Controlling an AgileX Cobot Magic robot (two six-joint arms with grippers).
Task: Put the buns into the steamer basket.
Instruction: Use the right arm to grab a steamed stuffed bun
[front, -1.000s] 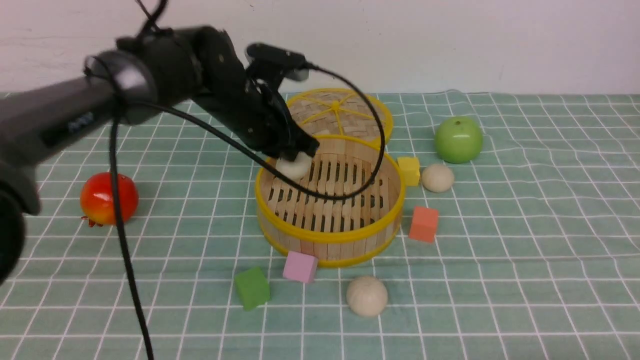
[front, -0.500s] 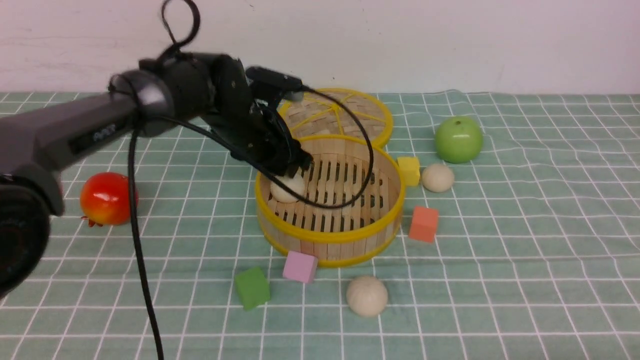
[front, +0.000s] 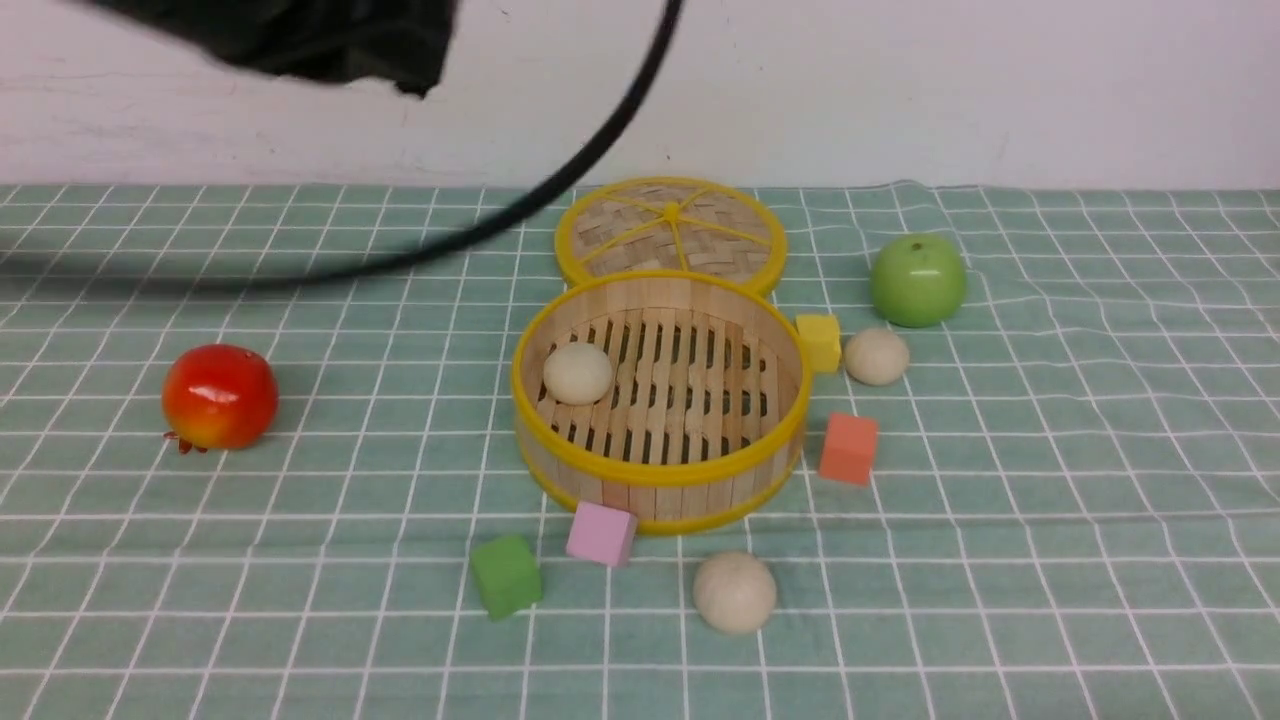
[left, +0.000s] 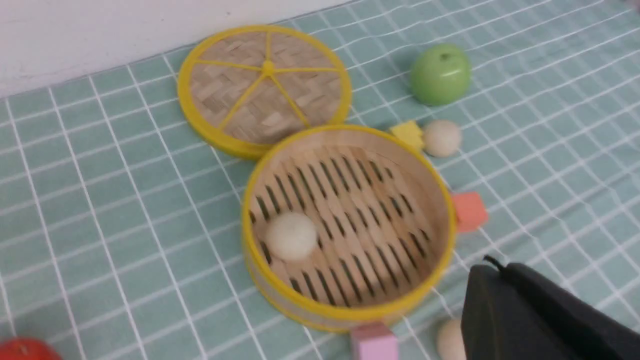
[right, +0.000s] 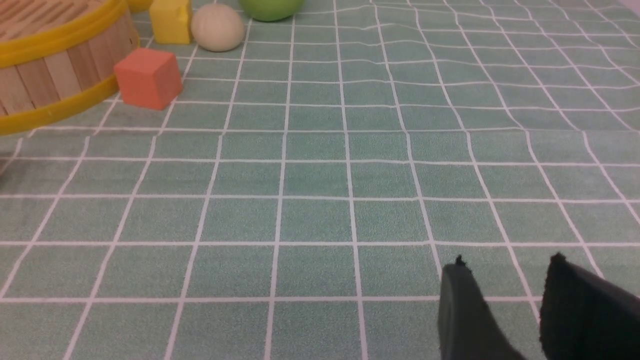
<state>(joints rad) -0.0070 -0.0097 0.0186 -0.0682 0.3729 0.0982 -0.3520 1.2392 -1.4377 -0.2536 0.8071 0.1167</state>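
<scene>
Buns: probably soft, light
Grip low around widest part of near bun (front: 735, 592), gently; left gripper (left: 492, 262) closed, empty; right gripper (right: 507, 257) parted, empty.

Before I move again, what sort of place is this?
Probably a robot test bench, not a real kitchen: a grid-patterned cloth, a plain pale wall behind it, and coloured cubes lying around the steamer basket.
</scene>
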